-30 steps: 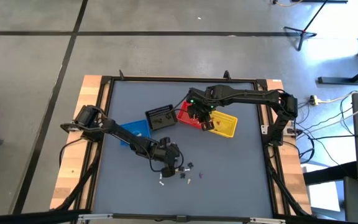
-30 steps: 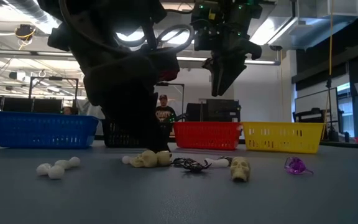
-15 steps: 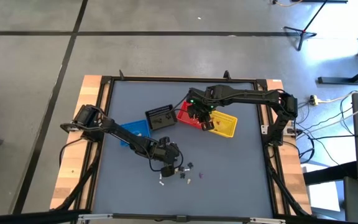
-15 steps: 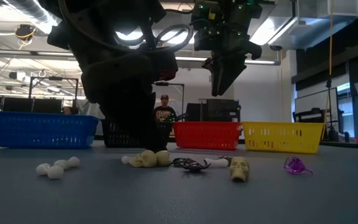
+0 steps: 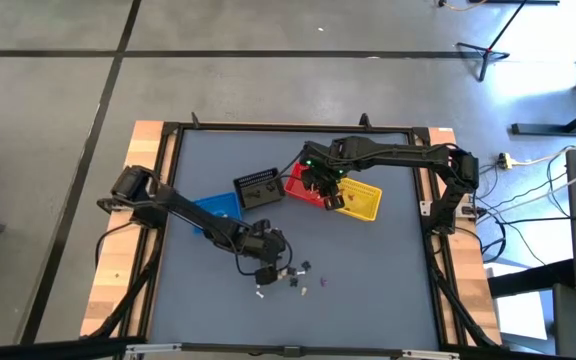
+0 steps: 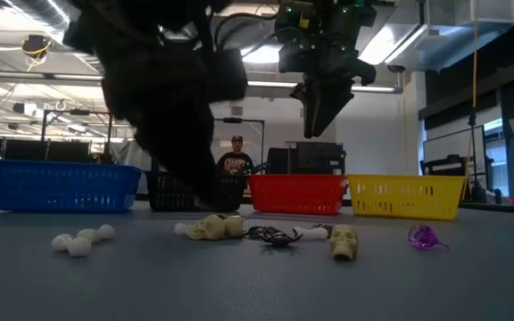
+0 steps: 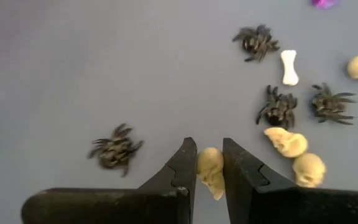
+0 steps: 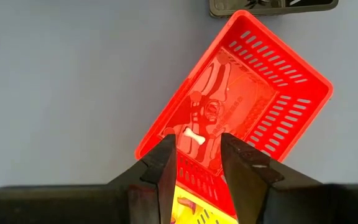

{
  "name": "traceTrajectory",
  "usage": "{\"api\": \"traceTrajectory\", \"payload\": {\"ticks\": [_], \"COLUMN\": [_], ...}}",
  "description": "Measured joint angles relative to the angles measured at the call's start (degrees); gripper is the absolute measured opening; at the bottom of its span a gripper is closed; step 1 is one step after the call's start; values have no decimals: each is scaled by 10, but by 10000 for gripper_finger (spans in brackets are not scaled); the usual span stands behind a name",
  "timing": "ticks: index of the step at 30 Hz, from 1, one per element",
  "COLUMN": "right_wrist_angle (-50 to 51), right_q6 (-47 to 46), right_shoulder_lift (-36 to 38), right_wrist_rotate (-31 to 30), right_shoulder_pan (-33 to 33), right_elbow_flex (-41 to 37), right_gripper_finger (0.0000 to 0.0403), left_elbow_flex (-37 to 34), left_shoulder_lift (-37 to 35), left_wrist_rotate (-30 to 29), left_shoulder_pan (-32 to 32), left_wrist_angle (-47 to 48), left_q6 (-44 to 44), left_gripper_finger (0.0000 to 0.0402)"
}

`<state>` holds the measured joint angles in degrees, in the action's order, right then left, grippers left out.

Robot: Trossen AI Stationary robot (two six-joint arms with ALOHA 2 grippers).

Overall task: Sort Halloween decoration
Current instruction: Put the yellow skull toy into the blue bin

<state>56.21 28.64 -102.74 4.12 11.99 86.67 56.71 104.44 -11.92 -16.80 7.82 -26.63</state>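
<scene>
Left fingers [image 7: 209,171] clamp cream skull [image 7: 211,176] above table [image 7: 73,74]; right fingers [image 8: 199,163] apart, empty, over red basket [image 8: 278,81].

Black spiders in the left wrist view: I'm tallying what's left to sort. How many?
4. One spider lies alone beside the left gripper; one lies farthest off; two lie beyond the skulls. The gripper may hide more.
</scene>
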Motion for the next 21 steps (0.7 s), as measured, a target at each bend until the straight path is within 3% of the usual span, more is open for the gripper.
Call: {"api": "traceTrajectory", "payload": {"ticks": [21], "right_wrist_angle": [-7], "right_q6": [0], "right_shoulder_lift": [0], "right_wrist_rotate": [0], "right_shoulder_pan": [0], "right_elbow_flex": [0], "right_gripper_finger": [124], "left_elbow_flex": [1], "left_shoulder_lift": [-246], "left_wrist_rotate": [-11], "left_shoulder_pan": [53], "left_wrist_angle": [253], "left_q6": [2], "left_gripper_finger": [39]}}
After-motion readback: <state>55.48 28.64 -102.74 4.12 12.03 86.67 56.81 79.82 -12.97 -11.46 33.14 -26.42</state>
